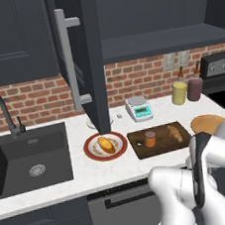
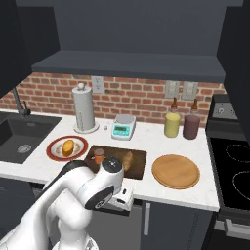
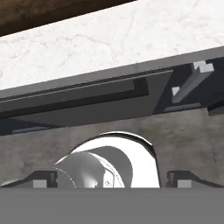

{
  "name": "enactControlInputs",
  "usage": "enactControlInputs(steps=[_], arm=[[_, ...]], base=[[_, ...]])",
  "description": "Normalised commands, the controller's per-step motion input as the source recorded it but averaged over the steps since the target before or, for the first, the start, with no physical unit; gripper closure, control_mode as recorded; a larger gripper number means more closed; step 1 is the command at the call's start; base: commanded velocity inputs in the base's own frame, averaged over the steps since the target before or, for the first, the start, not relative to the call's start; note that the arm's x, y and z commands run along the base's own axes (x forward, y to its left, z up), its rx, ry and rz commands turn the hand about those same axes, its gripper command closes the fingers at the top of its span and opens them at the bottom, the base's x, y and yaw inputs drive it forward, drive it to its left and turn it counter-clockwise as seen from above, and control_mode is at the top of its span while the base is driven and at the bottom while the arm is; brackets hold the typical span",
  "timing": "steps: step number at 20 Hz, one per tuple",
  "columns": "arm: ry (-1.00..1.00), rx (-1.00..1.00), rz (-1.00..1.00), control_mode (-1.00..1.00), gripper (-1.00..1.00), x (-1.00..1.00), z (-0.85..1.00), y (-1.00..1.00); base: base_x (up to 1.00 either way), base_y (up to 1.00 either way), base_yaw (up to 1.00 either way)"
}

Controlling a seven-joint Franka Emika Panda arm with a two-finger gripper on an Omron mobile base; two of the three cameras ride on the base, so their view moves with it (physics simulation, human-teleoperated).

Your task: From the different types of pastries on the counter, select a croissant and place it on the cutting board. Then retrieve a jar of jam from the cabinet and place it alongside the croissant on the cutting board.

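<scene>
The dark cutting board (image 1: 163, 145) lies on the white counter (image 1: 82, 175) right of the sink. On it stand the small orange-brown jar of jam (image 1: 150, 139) and, to its right, the slim brown croissant (image 1: 175, 132). In the right base view the jar of jam (image 2: 99, 155) and croissant (image 2: 128, 158) sit just beyond my arm. The golden bun (image 1: 106, 144) rests on a red-rimmed plate (image 1: 92, 154). The cabinet (image 1: 90, 57) door hangs open. My gripper (image 3: 111, 179) is open and empty, low in front of the counter (image 3: 109, 43) edge, pointing down at the floor and my own base. A strip of the cutting board (image 3: 43, 17) shows above.
A black sink (image 1: 30, 157) is at the left. A kitchen scale (image 1: 139, 107), a yellow bottle (image 1: 179, 93) and a maroon bottle (image 1: 195, 89) stand by the brick wall. A round wooden plate (image 2: 176, 171), a paper towel roll (image 2: 84, 108) and a stove (image 2: 232, 171) are nearby.
</scene>
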Motion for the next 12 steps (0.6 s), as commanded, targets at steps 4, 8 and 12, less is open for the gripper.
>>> enactControlInputs(steps=[4, 8, 12], arm=[[-0.16, -0.03, 0.00, -1.00, -1.00, -0.95, -0.18, 0.28], [-0.07, -0.03, 0.00, -1.00, -1.00, -0.54, -0.13, 0.35], [-0.02, -0.01, 0.02, -1.00, -1.00, -0.14, -0.03, 0.18]], base=[[0.00, 0.00, 0.00], [0.00, 0.00, 0.00], [0.00, 0.00, 0.00]])
